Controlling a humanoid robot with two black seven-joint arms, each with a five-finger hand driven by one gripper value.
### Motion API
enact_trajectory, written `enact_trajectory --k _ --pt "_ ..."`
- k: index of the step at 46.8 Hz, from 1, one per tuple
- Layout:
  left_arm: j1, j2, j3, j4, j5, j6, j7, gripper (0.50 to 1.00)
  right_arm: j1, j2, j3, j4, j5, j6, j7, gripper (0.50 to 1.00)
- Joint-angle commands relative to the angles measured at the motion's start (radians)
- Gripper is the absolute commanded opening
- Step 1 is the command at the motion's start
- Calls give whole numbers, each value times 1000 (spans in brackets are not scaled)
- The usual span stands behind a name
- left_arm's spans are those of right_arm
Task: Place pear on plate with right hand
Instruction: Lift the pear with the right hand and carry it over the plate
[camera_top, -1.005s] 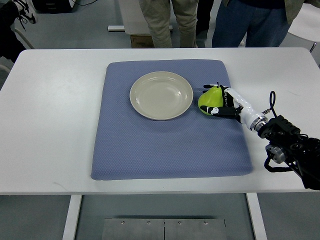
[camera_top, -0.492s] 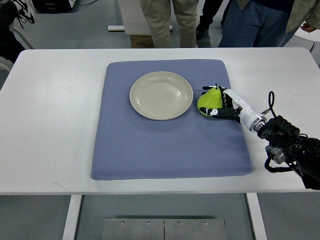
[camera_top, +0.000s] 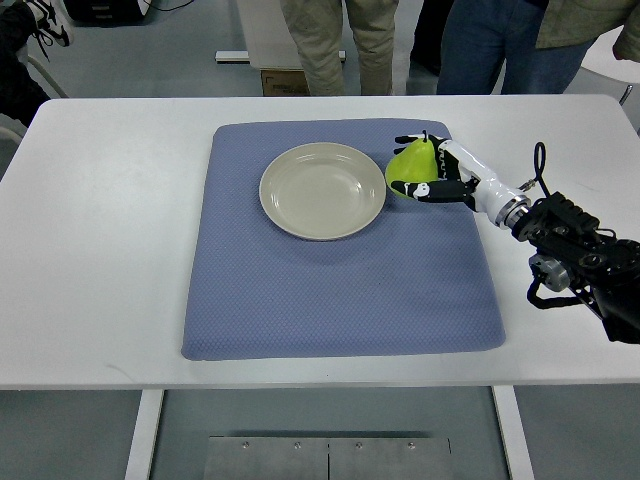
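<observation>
Your right hand is clamped on the pear, just beside the plate rim. Carry it leftward over the dish's middle, lower gently, then release.

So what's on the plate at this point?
Nothing: the plate shows bare on the blue mat. The pear is held in the right hand beside its right rim.
</observation>
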Motion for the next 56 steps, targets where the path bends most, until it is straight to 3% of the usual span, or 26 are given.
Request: enact_trajectory --k 1,32,56 --pt "0 0 0 0 0 0 0 1000 22 2 -10 0 0 1 0 500" --pt "0 0 0 0 0 0 0 1000 141 162 -73 0 0 -1 0 500" --pt "0 0 0 0 0 0 0 1000 141 162 -142 -28 0 -45 0 500"
